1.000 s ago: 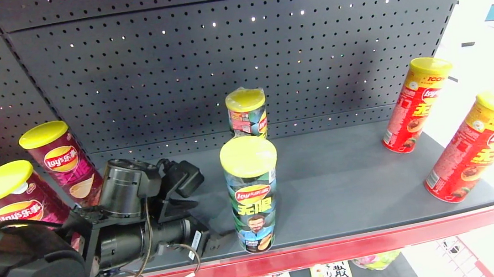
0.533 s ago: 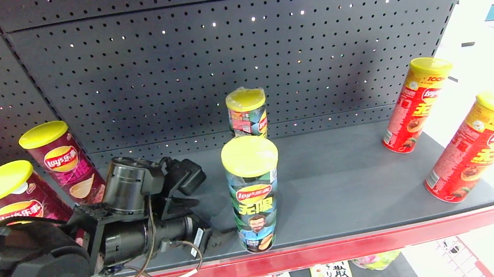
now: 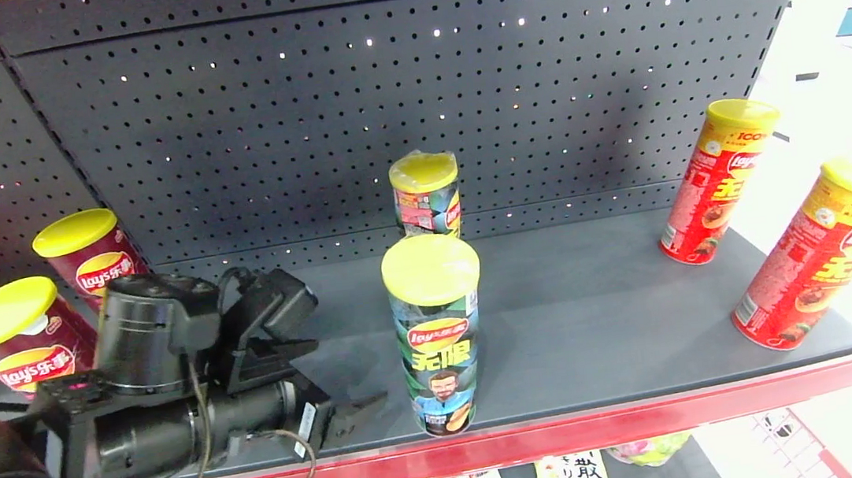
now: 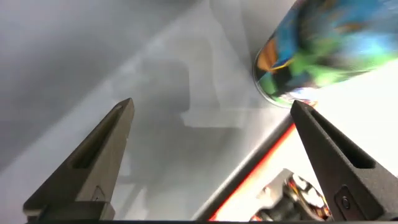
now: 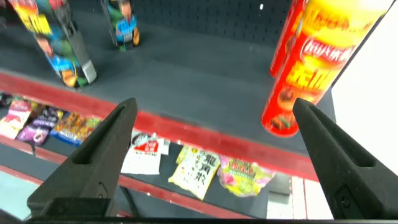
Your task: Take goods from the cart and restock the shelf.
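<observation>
My head camera looks down on the shelf (image 3: 602, 331). Left wrist camera sits close over its front edge; right faces it from farther back. All share the front green can (image 3: 437, 341).

Light: you see a white washout right of the shelf (image 3: 600, 316).
Shadow: broad and soft on the shelf surface.
Glare: white beside the green can (image 4: 329, 43).

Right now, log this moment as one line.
left gripper: open, empty, beside front green chip can | can: upright at shelf front edge | right gripper: open, empty, out in front of shelf
</observation>
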